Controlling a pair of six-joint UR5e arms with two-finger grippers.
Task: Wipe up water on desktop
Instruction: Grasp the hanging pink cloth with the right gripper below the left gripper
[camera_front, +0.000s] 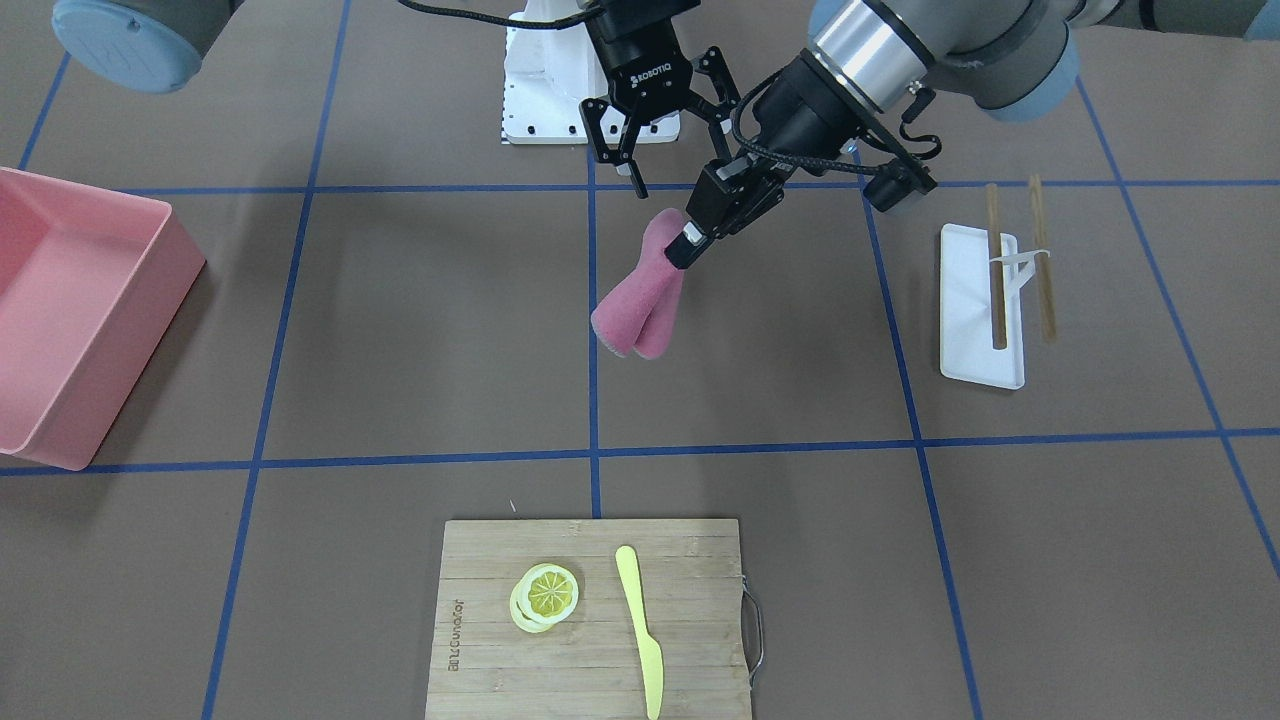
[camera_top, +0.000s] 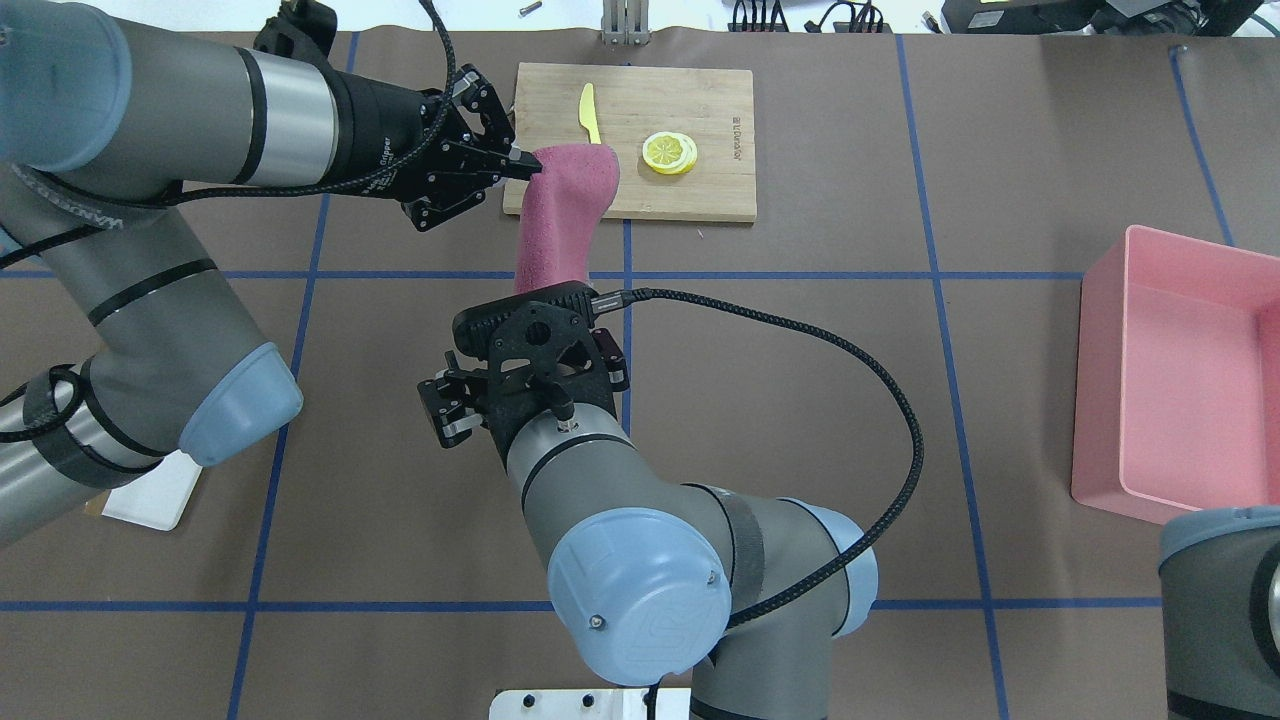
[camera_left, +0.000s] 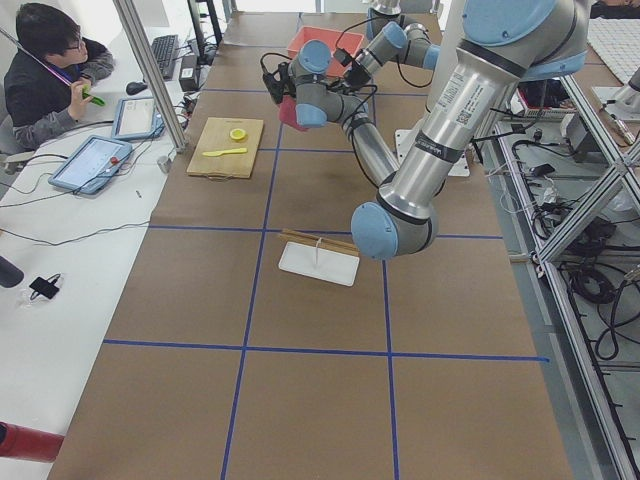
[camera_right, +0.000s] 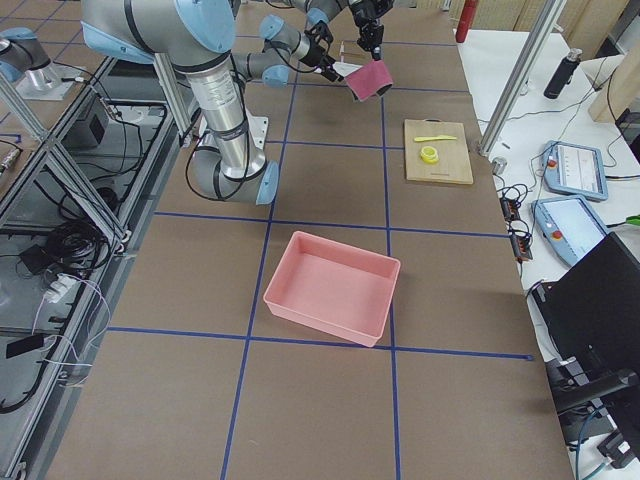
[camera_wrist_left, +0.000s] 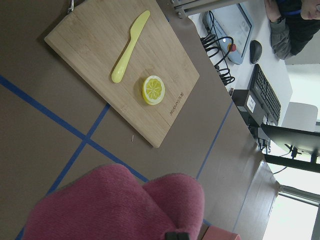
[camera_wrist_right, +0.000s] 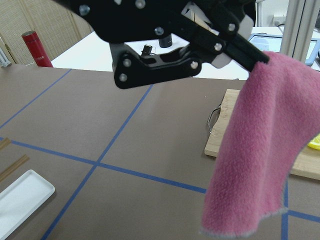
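The desktop (camera_front: 420, 330) is matte brown with blue tape lines; I see no water on it. My left gripper (camera_front: 690, 240) is shut on the top edge of a pink cloth (camera_front: 640, 300), which hangs folded above the table's middle. In the overhead view the left gripper (camera_top: 518, 163) holds the cloth (camera_top: 562, 215) near the board's edge. The cloth also fills the bottom of the left wrist view (camera_wrist_left: 115, 205) and hangs at the right of the right wrist view (camera_wrist_right: 260, 145). My right gripper (camera_front: 665, 150) is open and empty, just behind the cloth.
A bamboo cutting board (camera_front: 500, 650) with a lemon slice (camera_front: 545, 595) and a yellow knife (camera_front: 640, 630) lies at the table's far edge. A pink bin (camera_front: 70, 310) stands on my right. A white tray (camera_front: 975, 310) with chopsticks (camera_front: 1042, 260) lies on my left.
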